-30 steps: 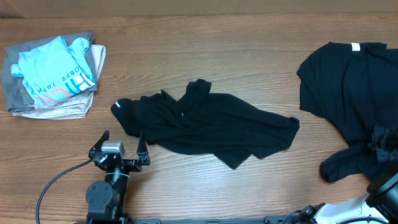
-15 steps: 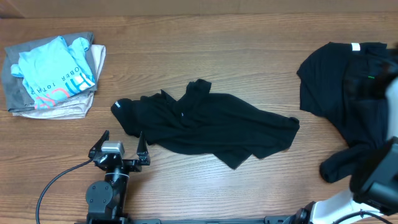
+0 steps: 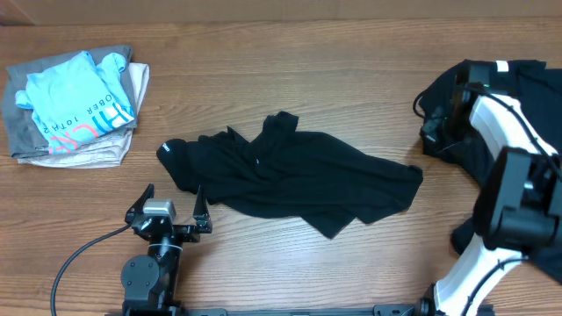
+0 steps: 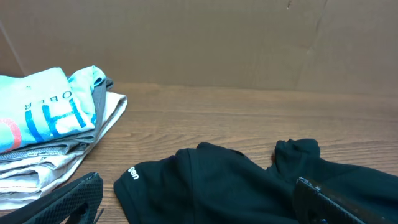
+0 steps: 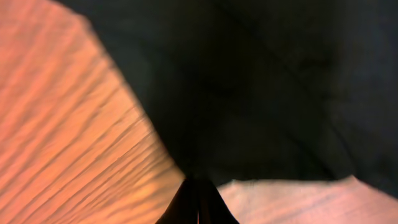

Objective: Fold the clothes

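A crumpled black T-shirt (image 3: 290,175) lay mid-tabletop, spread unevenly left to right w/ one sleeve end toward the near left. A second black T-shirt (image 3: 527,105) sat at the far right edge, partly out of the overhead view, w/ a white tag (image 3: 501,67) at its top.

The overhead view alone showed both shirts at once. The L wrist view showed only the left part of the mid shirt, plus a white logo (image 4: 133,173) on its sleeve that was barely legible from above.

The R gripper (image 5: 196,199) was closed, tips together, right at the hem of the second shirt where fabric met wood. The R wrist view was too close and blurred to tell if cloth was pinched. From overhead the white R arm (image 3: 492,114) lay across that shirt's left side.

The L gripper (image 3: 172,202) stood fully spread, holding nothing, just in front of the mid shirt's left end.

A folded stack (image 3: 75,105), light blue tee on top, sat far left on the wood tabletop (image 3: 307,70), well apart from both shirts. A brown board (image 4: 217,43) behind it showed in the L wrist view and along the overhead view's top edge.
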